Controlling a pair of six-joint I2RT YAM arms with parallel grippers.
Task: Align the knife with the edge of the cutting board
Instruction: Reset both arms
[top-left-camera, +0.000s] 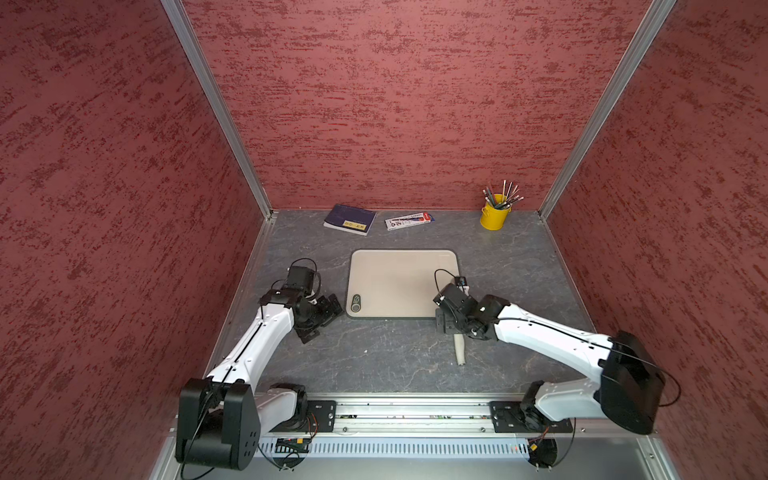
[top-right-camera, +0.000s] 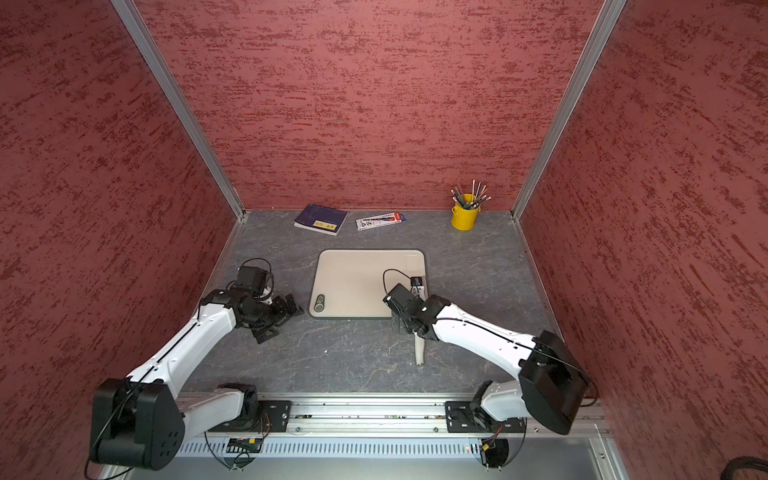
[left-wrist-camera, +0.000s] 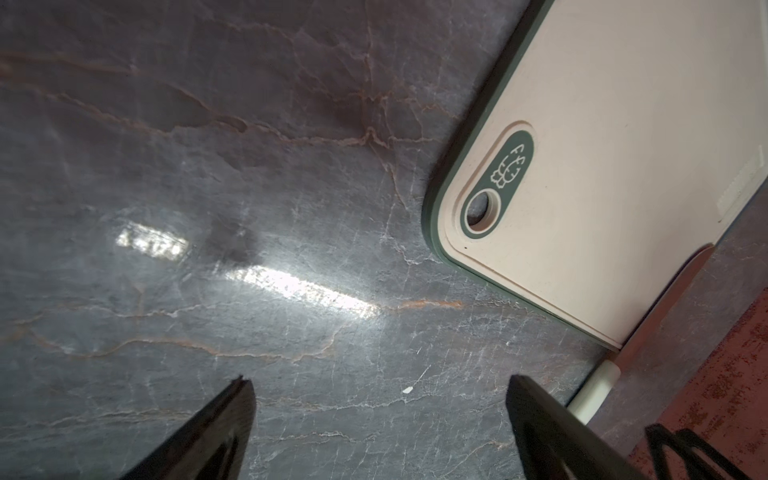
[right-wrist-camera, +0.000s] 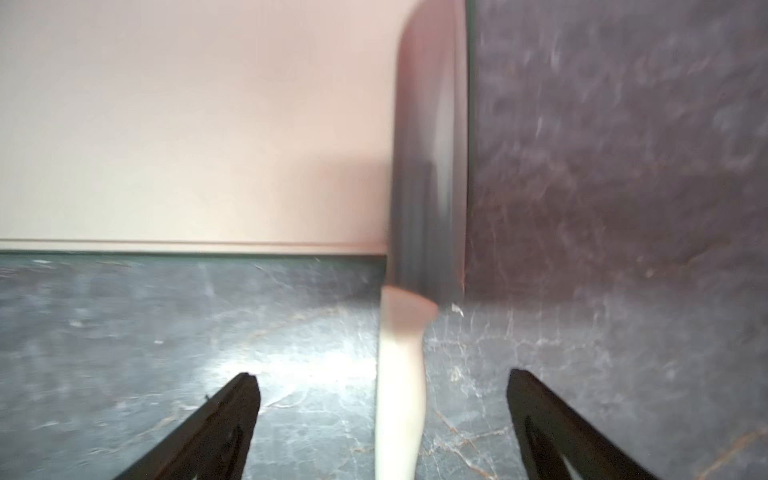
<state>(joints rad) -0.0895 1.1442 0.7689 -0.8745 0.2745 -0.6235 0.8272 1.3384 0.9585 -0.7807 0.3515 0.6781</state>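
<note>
Two open end effectors, knife lying along the board's edge

Both end effectors stand spread wide and grip nothing. Between the fingers of the right end effector (right-wrist-camera: 382, 374) lies the off-white handle of the knife (right-wrist-camera: 428, 187), touched by neither. The grey blade runs straight ahead of it, flat on the cutting board (right-wrist-camera: 187, 124) and close along its side rim, while the handle overhangs the counter (right-wrist-camera: 124, 353). Blur hides how exact the line is. The left end effector (left-wrist-camera: 379, 379) hovers over the counter, the board's holed corner just ahead of it.

The knife likely handles as stiff and blade-heavy, its flat steel too thin and slick to pinch off the board. The slim handle is the place to take hold, close to the blade and square across its width. Its smooth rounded sides may roll in a loose grip.
</note>
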